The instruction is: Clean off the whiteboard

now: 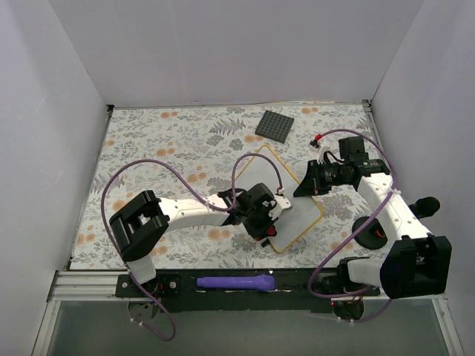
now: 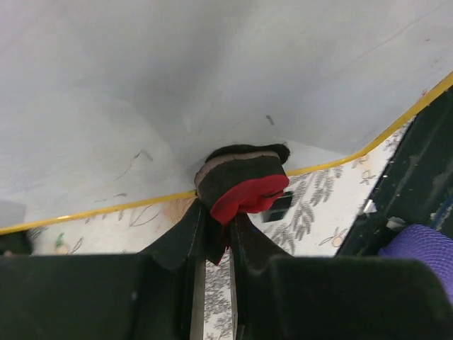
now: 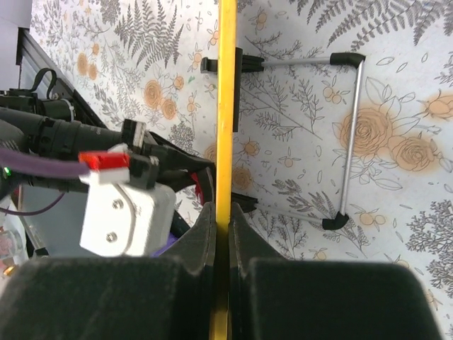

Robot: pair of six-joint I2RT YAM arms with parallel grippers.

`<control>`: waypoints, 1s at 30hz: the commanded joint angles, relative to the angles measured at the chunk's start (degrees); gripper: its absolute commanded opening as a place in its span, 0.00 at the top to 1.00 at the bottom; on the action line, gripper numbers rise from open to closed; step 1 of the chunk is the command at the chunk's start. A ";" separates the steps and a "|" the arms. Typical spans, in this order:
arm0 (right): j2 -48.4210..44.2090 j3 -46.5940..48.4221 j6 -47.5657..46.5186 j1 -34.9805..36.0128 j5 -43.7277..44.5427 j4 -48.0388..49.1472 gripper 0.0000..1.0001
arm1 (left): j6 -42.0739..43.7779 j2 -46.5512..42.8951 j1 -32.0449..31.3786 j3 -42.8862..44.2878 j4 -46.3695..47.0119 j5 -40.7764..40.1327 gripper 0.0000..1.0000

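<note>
The whiteboard (image 1: 300, 211) lies at the table's centre, white with a thin yellow frame. My left gripper (image 1: 272, 219) is over its near left part and is shut on a red and black eraser (image 2: 241, 185), which presses on the board's white face (image 2: 212, 71) by the yellow edge. A few faint grey marks (image 2: 133, 163) show on the face. My right gripper (image 1: 303, 186) is shut on the board's far right edge. In the right wrist view the yellow frame (image 3: 226, 106) runs edge-on between the closed jaws of my right gripper (image 3: 226, 212). The board's wire stand (image 3: 350, 142) with black feet shows behind.
A dark grey studded square plate (image 1: 276, 126) lies at the back. A purple object (image 1: 236, 282) rests on the black rail at the near edge, also in the left wrist view (image 2: 421, 249). White walls enclose the floral table cover (image 1: 163, 141).
</note>
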 commanded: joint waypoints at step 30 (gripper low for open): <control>-1.48 -2.88 0.66 0.41 -2.22 0.12 0.99 | 1.95 -10.47 -0.78 -20.11 38.87 -15.99 1.00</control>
